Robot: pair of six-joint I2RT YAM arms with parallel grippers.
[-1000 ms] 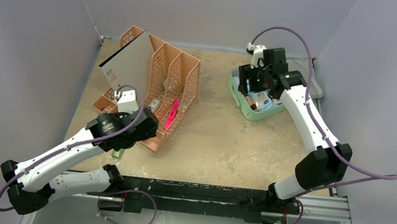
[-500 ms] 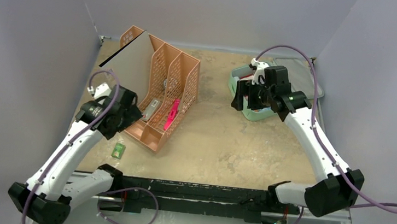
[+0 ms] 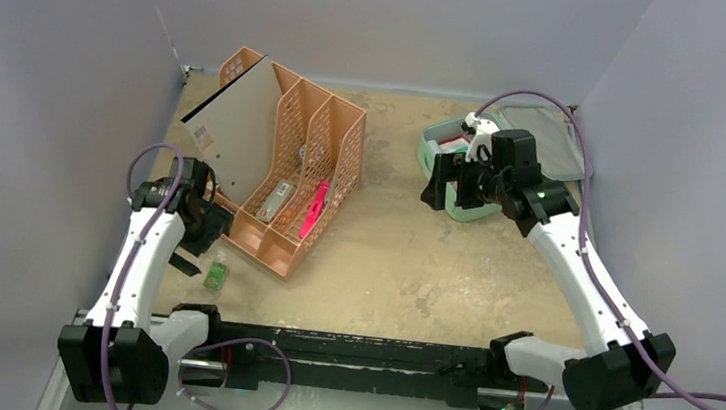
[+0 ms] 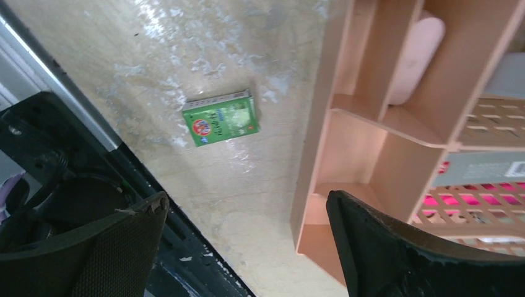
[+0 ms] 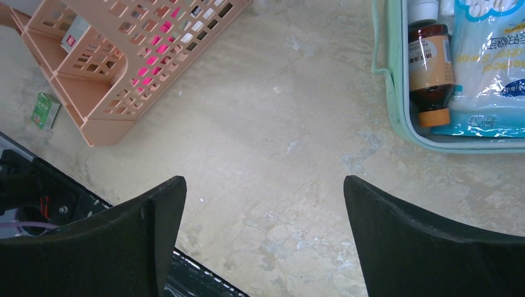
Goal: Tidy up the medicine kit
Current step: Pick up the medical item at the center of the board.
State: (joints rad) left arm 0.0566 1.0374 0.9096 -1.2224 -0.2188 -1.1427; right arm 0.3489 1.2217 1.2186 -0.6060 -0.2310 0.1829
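Observation:
The mint-green medicine kit [image 3: 431, 149] lies open at the back right, its grey-lined lid [image 3: 549, 143] folded back. The right wrist view shows its rim [image 5: 391, 93], with a brown bottle [image 5: 431, 67] and a blue-white packet [image 5: 489, 62] inside. My right gripper [image 3: 438, 187] is open and empty, hovering above bare table just left of the kit [image 5: 265, 185]. A small green box [image 3: 218, 273] lies on the table near the rack's front corner. My left gripper [image 3: 202, 245] is open and empty beside it, with the box ahead of the fingers [image 4: 221, 117].
An orange mesh file rack [image 3: 296, 153] stands at the back left, holding a large flat board [image 3: 236, 123], a pink item [image 3: 314, 208] and a small grey box [image 3: 277, 197]. The black rail [image 3: 375, 352] runs along the near edge. Walls close in on three sides.
My left arm has swung left and down from the rack's front, uncovering the rest of the green box. My right gripper has moved from over the kit to its left front side.

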